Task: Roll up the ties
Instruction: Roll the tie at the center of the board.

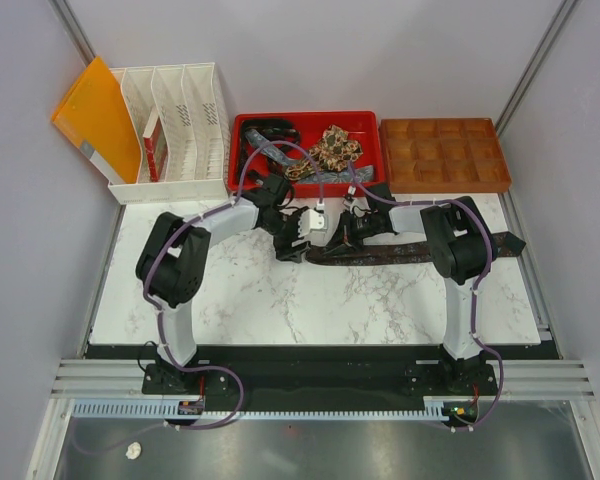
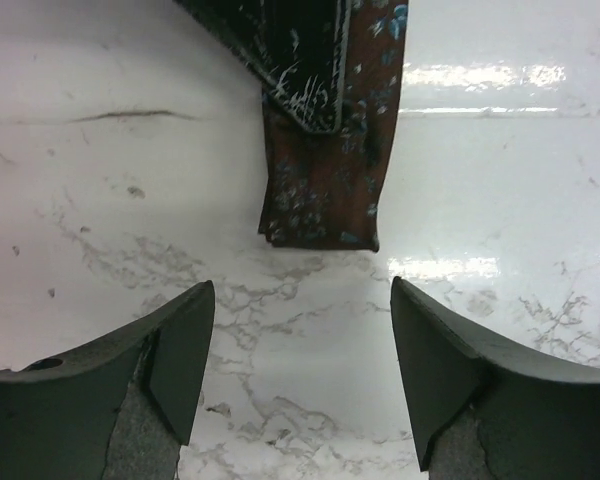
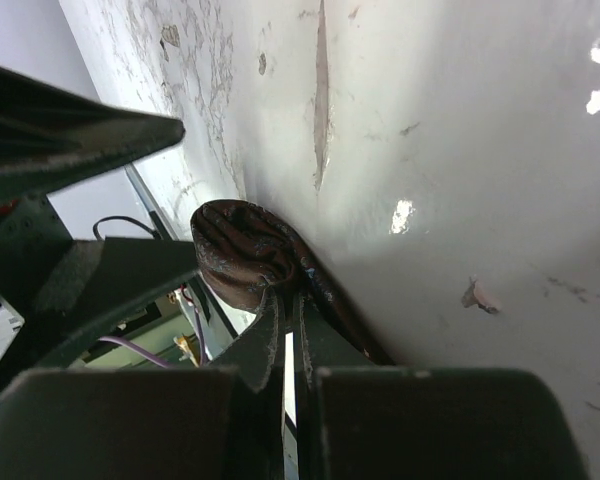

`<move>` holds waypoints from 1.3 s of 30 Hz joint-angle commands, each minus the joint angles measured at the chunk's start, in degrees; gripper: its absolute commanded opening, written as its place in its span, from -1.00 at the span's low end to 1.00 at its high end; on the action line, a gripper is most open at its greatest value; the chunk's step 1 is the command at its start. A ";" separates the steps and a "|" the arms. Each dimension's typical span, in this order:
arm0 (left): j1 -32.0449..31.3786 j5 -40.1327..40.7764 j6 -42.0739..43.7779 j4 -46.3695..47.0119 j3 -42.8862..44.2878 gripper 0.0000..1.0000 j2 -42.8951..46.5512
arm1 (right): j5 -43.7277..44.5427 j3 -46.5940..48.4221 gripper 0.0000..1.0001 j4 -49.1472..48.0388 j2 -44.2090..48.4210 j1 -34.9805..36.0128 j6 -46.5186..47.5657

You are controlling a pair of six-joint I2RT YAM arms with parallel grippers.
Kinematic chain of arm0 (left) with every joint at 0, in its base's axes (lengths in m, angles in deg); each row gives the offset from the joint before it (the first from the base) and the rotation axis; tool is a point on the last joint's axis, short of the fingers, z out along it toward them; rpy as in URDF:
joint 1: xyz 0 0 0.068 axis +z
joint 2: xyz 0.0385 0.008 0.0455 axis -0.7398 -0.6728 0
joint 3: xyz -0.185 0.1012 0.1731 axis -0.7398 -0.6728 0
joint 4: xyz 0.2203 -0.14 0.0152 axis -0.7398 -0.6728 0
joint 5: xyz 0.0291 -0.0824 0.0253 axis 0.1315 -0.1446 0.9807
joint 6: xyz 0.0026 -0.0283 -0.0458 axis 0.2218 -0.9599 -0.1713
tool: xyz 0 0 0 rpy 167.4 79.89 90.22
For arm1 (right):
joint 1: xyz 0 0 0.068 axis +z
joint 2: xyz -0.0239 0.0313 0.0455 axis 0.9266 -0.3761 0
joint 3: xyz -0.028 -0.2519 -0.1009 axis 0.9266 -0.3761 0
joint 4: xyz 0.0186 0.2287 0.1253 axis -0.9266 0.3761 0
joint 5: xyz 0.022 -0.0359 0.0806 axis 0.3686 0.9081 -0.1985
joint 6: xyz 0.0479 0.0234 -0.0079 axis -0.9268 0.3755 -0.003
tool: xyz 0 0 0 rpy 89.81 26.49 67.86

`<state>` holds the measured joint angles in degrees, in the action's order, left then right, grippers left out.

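The brown tie (image 1: 400, 251) lies along the counter (image 1: 280, 300). Its folded end is just ahead of the left tool (image 2: 300, 370), whose fingers stand wide apart, touching nothing. The right tool (image 3: 285, 320) is pinched together on a bunched part of the tie.

The marble table (image 1: 280, 300) is seen whole from above and behind. Both wrist views are held close, the left aimed down at a slant. The brown tie (image 1: 410, 251) is shared by all.
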<state>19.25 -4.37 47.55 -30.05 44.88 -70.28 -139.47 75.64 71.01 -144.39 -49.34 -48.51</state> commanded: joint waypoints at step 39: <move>-0.36 -2.51 0.98 -4.31 2.22 0.46 1.05 | 16.69 -4.17 -1.00 -3.74 -6.04 4.11 -3.26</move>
<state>17.11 -3.82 45.63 -33.35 48.55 -71.63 -138.66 74.62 63.10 -145.33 -46.52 -55.38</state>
